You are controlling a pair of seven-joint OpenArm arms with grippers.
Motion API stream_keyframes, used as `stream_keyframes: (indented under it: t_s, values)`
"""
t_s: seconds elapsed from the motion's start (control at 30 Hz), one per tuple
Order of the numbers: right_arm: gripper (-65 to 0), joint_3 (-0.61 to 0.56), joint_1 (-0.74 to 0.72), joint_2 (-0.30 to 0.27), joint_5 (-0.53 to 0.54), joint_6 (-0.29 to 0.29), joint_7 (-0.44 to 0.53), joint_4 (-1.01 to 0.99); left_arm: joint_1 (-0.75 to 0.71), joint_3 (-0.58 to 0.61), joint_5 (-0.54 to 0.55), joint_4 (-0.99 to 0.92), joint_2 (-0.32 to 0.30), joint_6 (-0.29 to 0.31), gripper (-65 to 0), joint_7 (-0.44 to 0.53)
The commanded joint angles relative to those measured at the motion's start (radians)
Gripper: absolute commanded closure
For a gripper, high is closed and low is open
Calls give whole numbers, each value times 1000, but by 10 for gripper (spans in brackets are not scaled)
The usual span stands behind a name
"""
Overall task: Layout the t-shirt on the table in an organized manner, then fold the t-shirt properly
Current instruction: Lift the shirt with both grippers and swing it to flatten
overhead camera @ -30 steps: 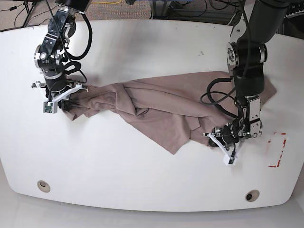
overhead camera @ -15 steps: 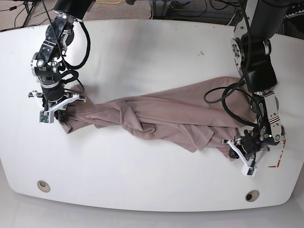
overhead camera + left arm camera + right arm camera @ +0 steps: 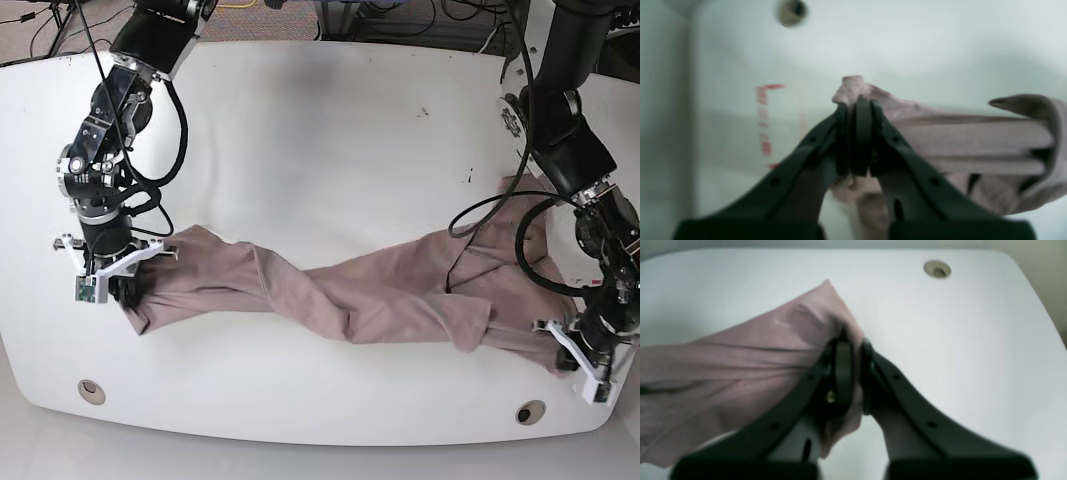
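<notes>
- The left gripper (image 3: 855, 133) was clamped on a bunched edge of the t-shirt (image 3: 330, 290), beside the red tape marks (image 3: 764, 120).
- The right gripper (image 3: 850, 373) pinched the opposite end in the same way.
- Between the 2 grips, the shirt hung above the near part of the table (image 3: 320, 130), twisted and creased.
- Judged from this, layout was unfinished; flattening and all folding remained.

Both black jointed arms reach down over the glossy white desk (image 3: 320, 110), the left end effector (image 3: 855, 106) clamped on one end of the wrinkled mauve-brown cloth t-shirt (image 3: 340, 295) near the desk's front corner, the right end effector (image 3: 850, 350) pinching the opposite end.
</notes>
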State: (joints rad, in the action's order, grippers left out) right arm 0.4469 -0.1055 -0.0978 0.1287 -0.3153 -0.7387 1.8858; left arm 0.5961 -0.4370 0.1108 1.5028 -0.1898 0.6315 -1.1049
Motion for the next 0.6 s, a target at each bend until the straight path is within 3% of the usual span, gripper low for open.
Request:
stream_keyframes:
  t_s: [0.0,0.57]
  values:
    - [-2,-4,-64,-36,-13,20,29,19,68,-3,5,71,-26,8,0,6]
    - [-2,-168,-417,-214,-16,20,-14,16,466,-9,3,167,-118,8,0,-159]
